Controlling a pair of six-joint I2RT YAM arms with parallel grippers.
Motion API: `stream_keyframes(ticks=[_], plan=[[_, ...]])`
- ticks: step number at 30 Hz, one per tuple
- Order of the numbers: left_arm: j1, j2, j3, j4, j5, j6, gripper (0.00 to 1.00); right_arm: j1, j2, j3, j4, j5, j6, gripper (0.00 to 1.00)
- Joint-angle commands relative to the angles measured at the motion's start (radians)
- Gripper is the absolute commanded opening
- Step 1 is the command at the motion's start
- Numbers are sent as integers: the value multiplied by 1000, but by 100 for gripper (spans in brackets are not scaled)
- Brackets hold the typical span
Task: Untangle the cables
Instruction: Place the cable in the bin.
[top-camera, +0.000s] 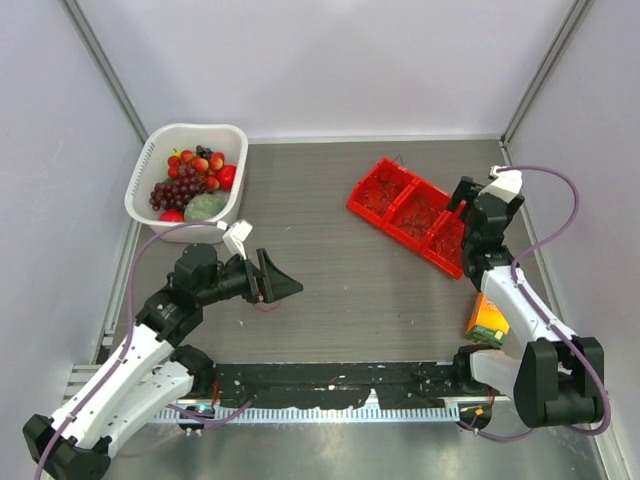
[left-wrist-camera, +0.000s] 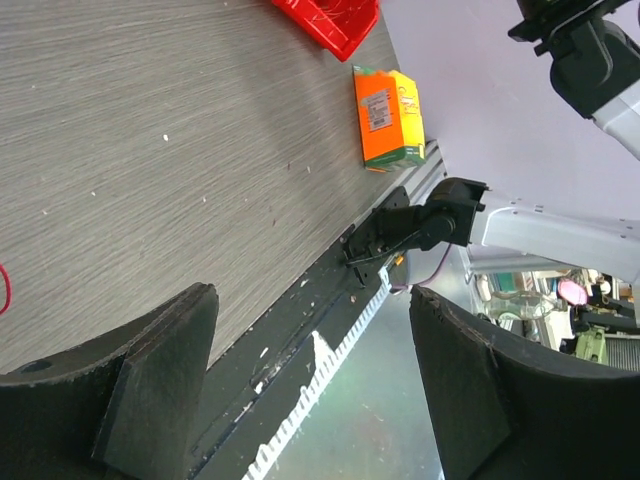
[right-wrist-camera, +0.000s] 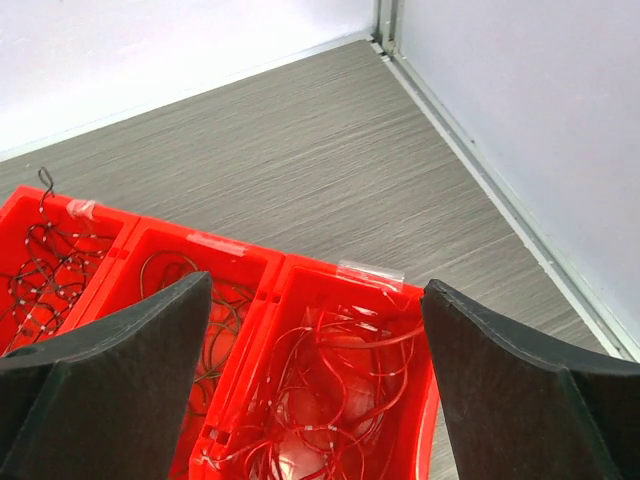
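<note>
I find the cables (right-wrist-camera: 340, 385), a loose nest of very thin red wires, lying in the end compartment of the three-compartment red plastic tray (right-wrist-camera: 255, 262) at the far right of the bench (top-camera: 340, 300). Darker wires (right-wrist-camera: 45, 265) sit in the other two compartments. My right tool (right-wrist-camera: 315, 300) hangs directly over the red nest, fingers spread wide with nothing between them. My left tool (top-camera: 280, 285) is well apart from the tray at mid-bench, also spread and empty, with one stray red strand (top-camera: 262, 304) just beside it.

I judge these wires near weightless, limp and springy. They will likely snag on each other and drag the whole clump if I pinch deep. I would take a single outer loop high on the heap and lift slowly.

The nest has no clear long axis. Its loops curl every way and fill the compartment. Only the tray row has a direction, running diagonally from far-left to near-right in the top view. The stray strand is too small to read.
</note>
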Motion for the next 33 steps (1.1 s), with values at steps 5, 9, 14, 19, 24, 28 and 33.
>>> stream_keyframes(ticks=[5,9,14,19,24,28,33], plan=[[-7,25,-69,365,83,-51,81,0,35,132,-95,-99,68,91],[-39,134,9,369,67,-28,77,-4,85,250,-325,92,85,90],[-49,142,21,367,44,-45,76,54,137,470,-591,-18,133,87],[-49,84,-5,308,24,-49,77,74,182,530,-1016,-205,412,77],[-49,39,3,225,10,-28,77,86,-26,315,-1031,-258,579,82],[-49,33,12,203,13,-25,78,85,-76,181,-1001,-376,685,79],[-47,47,17,206,18,-32,78,80,-45,92,-886,-438,758,73]])
